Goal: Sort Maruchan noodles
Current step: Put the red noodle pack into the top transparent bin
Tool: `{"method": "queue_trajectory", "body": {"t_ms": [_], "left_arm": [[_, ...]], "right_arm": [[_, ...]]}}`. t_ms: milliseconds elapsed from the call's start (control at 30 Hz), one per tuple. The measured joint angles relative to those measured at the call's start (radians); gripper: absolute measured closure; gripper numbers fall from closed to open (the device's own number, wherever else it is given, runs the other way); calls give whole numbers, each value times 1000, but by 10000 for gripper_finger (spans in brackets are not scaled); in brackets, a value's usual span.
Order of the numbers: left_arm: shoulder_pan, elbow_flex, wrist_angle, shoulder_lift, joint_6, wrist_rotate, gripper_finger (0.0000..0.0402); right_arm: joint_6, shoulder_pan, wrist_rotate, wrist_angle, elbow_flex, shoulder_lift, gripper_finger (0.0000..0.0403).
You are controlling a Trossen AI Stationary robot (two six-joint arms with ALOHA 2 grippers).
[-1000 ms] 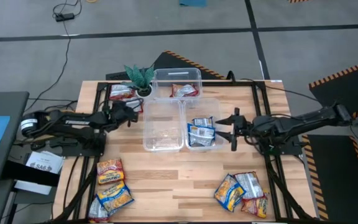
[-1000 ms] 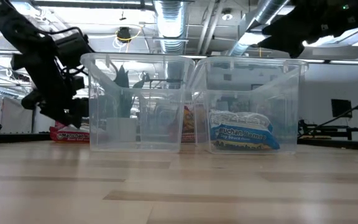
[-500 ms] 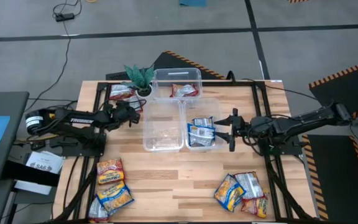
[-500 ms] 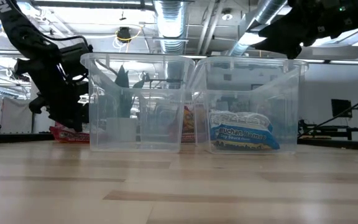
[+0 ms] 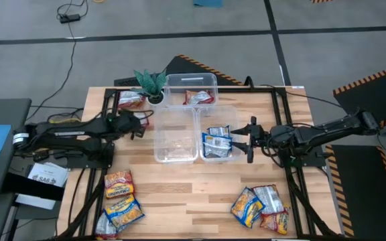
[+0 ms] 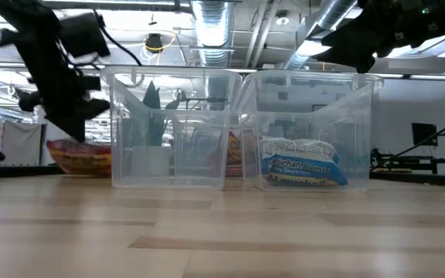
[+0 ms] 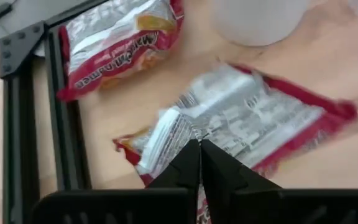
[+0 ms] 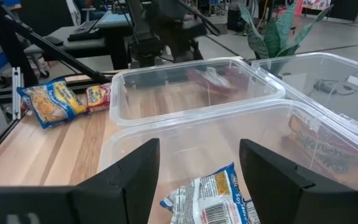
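Observation:
Two red-and-silver Maruchan noodles packets are at the far left of the table. One lies flat on the wood beside the plant pot. The other is under my left gripper, which is shut on it; the low view shows this packet left of the bins. My right gripper hangs open above the right clear bin, over the blue-and-silver packets inside. My left gripper pinches a raised crease in the packet's silver side between its two fingertips. The fingers slant down at it from the table's left. In the low view the packet sits tilted below the gripper; I cannot tell whether it is clear of the table.
An empty clear bin stands left of the blue one. A third bin behind them holds a red packet. A small green plant stands at the far left. Loose packets lie near left and near right.
My left gripper has shut on the red-and-silver packet, then risen and drawn back a little toward the table's left edge. The packet lay flat before; it now stands higher and tilted in the low view.

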Motion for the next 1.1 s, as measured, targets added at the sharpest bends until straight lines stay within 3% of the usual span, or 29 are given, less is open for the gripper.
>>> {"method": "queue_trajectory", "body": {"t_ms": [300,500,833,1100], "left_arm": [[-221,38,8,-221,-27,-53,401],[-334,44,5,-276,-25,-149,401],[-290,-17,24,-177,-21,-156,398],[-188,-25,78,-117,42,-84,329]], "right_arm": [[0,0,0,0,0,0,159],[0,0,0,0,0,0,159],[25,0,0,0,0,0,159],[25,0,0,-5,0,0,159]]}}
